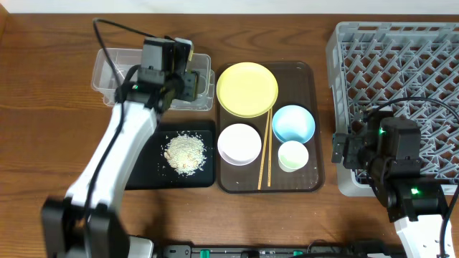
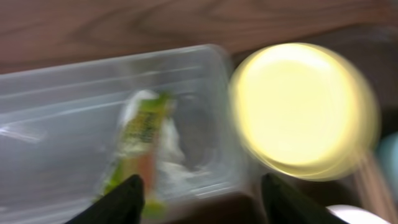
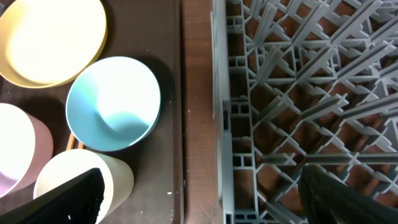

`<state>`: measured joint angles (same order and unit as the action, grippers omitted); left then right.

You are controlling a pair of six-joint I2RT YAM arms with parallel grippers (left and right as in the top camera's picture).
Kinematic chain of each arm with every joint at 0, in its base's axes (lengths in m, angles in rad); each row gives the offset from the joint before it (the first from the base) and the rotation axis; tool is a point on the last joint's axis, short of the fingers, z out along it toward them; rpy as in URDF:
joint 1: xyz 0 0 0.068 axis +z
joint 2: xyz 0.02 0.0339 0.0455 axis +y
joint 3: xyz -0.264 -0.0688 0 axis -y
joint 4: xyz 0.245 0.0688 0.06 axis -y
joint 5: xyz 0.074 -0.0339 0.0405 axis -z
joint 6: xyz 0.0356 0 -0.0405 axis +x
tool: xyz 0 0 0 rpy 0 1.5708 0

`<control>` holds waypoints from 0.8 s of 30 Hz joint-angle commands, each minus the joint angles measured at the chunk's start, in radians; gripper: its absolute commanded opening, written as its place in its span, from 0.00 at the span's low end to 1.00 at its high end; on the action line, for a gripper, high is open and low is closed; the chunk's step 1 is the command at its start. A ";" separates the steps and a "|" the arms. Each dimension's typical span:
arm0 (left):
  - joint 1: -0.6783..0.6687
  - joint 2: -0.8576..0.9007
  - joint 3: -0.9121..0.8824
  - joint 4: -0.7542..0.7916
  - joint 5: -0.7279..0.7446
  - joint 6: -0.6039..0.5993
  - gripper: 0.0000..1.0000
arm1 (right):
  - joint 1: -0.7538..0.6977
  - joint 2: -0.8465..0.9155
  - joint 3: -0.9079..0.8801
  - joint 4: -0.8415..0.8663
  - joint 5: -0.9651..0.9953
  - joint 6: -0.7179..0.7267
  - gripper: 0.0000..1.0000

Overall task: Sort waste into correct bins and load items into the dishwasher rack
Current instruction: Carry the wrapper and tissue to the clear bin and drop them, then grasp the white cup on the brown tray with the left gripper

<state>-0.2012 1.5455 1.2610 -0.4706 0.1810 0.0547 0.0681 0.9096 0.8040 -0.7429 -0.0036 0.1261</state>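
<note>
Left gripper (image 2: pixel 202 186) and right gripper (image 3: pixel 200 180) gape empty; the round light blue bowl (image 3: pixel 113 102) on the translucent brown tray (image 3: pixel 171 37) looks stiff and slick, best pinched at its rim.

Clear plastic tub (image 2: pixel 74 124), wooden table (image 1: pixel 43 86)

The left arm (image 1: pixel 118 154) is showing a white tubular link with black joint housings; a thin black cable (image 1: pixel 104 50) is looping at its 11 o'clock. The right arm (image 1: pixel 393 154) is showing a black housing, green indicator lights (image 1: pixel 380 132) and a white link at 6 o'clock. The left gripper (image 2: pixel 200 183) and right gripper (image 3: pixel 200 180) are presenting matte black fingers (image 2: pixel 121 202).
</note>
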 commanded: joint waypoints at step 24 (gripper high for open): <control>-0.502 0.170 -0.001 -0.126 0.191 -0.278 0.67 | 0.005 0.000 0.019 -0.001 -0.001 0.008 0.97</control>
<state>-0.6651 1.6695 1.2610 -0.5941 0.4202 -0.2138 0.0681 0.9096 0.8040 -0.7429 -0.0036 0.1261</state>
